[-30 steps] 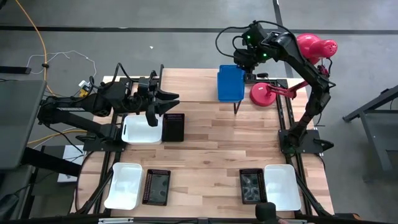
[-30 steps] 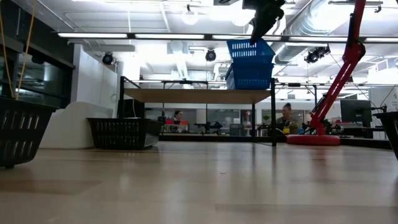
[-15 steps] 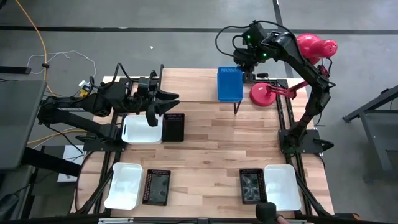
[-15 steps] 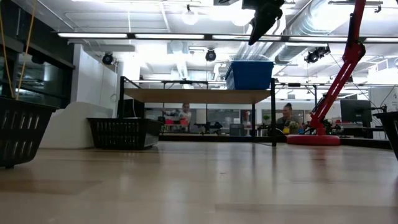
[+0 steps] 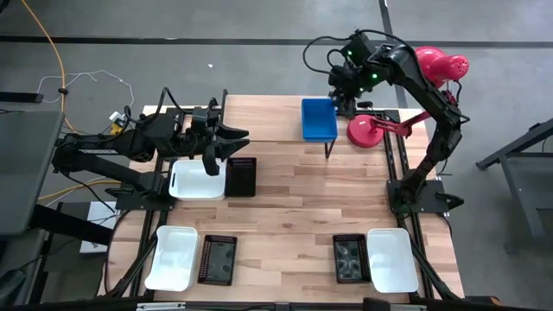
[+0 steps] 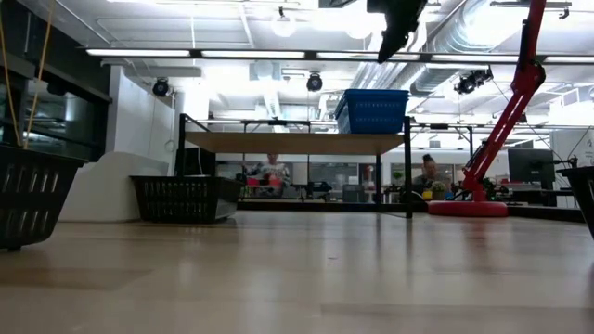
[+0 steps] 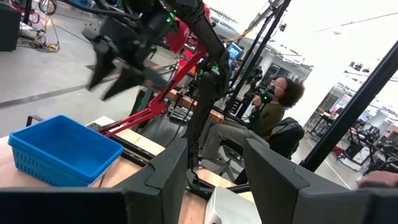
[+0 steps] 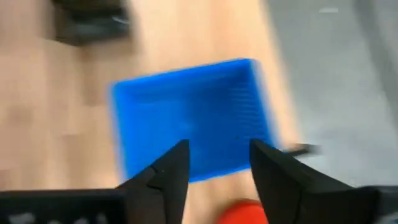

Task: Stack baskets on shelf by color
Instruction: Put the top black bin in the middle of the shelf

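A blue basket [image 5: 319, 119] [image 6: 373, 110] sits level with its bottom on the right end of the shelf [image 6: 297, 142], a light plank on thin dark legs at the table's far side. My right gripper [image 5: 343, 91] [image 8: 214, 168] [image 6: 394, 42] hangs open above the basket's far right side, tipped downward and clear of it. My left gripper [image 5: 233, 142] [image 7: 217, 174] stands open and level at the table's left, above a white basket [image 5: 197, 180] and a black basket [image 5: 241, 176], with nothing between its fingers.
Near the front edge lie a white basket [image 5: 171, 257], a black one [image 5: 217, 259], another black one [image 5: 347, 257] and another white one [image 5: 390, 257]. A red stand [image 5: 371, 131] sits right of the shelf. A person [image 7: 273, 109] sits beyond the table.
My right gripper has let go of the blue basket, which it held tilted above another blue one on the shelf. The basket has dropped into that one and now lies level. The gripper has opened, rolled and drawn slightly toward the table's right edge.
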Available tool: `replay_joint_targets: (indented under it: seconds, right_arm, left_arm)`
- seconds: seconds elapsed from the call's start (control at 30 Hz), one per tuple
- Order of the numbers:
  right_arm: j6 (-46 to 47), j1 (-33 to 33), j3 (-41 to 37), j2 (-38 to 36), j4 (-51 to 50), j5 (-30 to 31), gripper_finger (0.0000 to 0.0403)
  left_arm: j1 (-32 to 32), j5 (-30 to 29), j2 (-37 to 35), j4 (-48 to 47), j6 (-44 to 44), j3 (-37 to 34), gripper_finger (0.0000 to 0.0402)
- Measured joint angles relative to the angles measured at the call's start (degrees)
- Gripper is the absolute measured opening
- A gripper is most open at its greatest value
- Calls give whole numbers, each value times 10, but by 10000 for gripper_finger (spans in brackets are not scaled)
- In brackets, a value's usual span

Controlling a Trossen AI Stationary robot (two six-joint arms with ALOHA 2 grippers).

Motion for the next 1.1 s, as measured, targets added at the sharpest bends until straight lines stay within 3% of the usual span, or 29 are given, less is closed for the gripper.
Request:
replay_joint_targets:
  seconds: [0.1,0.2,0.27,0.47,0.63,0.73,0.87,1.1]
  right_arm:
    - [20,9,-13,-15,-23,-79,97]
    - [28,38,-71,-54,-17,-96,28]
    - [48,63,-141,-95,20,-101,10]
    - [238,184,-438,-273,310,-111,3]
    - [370,314,-597,-384,555,-26,2]
    - [392,378,-635,-413,647,50,3]
    - [382,426,-637,-418,678,131,1]
    - [387,440,-630,-414,678,151,0]
  left_arm:
    - [0,0,0,0,0,0,145]
    - [0,0,0,0,0,0,145]
    - [0,0,0,-1,1,0,145]
    - [0,0,0,-5,43,0,145]
    - [0,0,0,-29,97,0,145]
    - [0,0,0,-64,104,0,145]
    - [0,1,0,-101,93,0,145]
    - [-19,14,8,-221,38,0,145]
